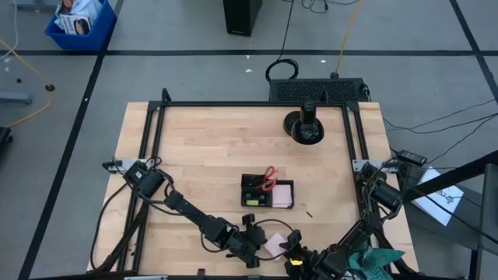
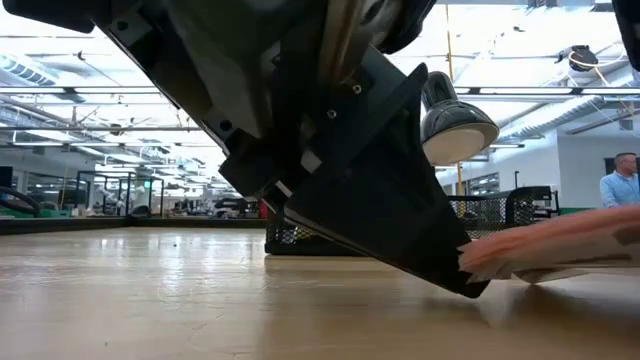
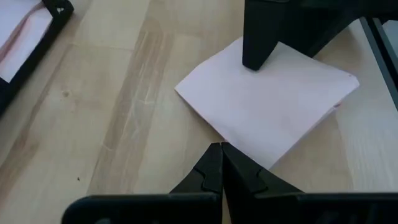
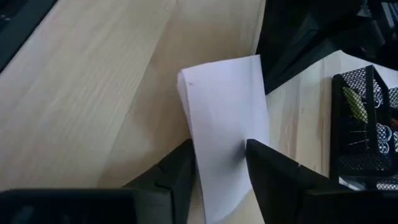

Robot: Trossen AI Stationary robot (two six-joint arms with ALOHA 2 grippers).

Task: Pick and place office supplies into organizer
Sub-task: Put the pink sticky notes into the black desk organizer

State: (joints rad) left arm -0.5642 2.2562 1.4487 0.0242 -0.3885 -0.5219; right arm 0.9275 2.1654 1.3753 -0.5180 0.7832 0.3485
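1. Left gripper (image 3: 221, 163): at the near edge of the table (image 1: 202, 148), fingers pressed fully together, empty, tips just beside one corner of the pink sticky-note pad (image 3: 267, 99).
2. Right gripper (image 4: 221, 165): also at the near edge, just right of the left gripper in the high view, jaws parted, one finger on each side of the pad's edge. Pad lies between the fingers; merely straddled, not clamped.
3. Pink sticky-note pad (image 1: 274, 244): tilted up off the wood between both grippers, well short of the organizer, outside both compartments. One dark fingertip rests on its far side in the left wrist view.
4. Organizer (image 1: 250, 191): black mesh tray near table centre. Red-handled scissors (image 1: 268, 180) inside, plus a second pink pad (image 1: 282, 194) in the right compartment.
5. Round black stand (image 1: 304, 127): far right part of the table, well apart from the organizer.
6. Teal cloth (image 1: 372, 259): at the near right corner, beside the right arm.
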